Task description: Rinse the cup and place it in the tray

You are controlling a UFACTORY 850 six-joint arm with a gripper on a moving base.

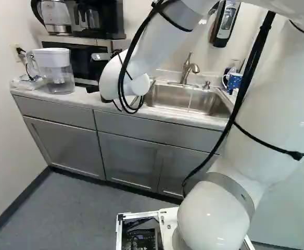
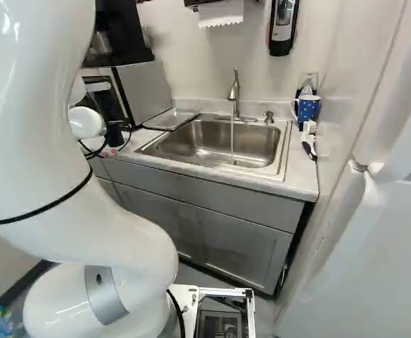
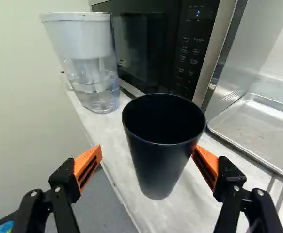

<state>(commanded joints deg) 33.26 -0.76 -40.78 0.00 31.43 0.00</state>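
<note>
1. Twelve o'clock points straight ahead of the gripper; its fingers are spread wide around the black cup, not pinching it.
2. The cup stands upright on the countertop.
3. From the cup: water pitcher at eleven, microwave at twelve, metal tray at two.
4. Water runs from the faucet.

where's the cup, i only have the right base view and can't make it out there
Observer: The wrist view shows the cup standing upright on the counter.
Operator: is it gripped
Observer: No, the gripper is open around it, with a visible gap between one finger and the cup.
Operator: what's past the cup
Observer: A water pitcher, beside the microwave.
</note>
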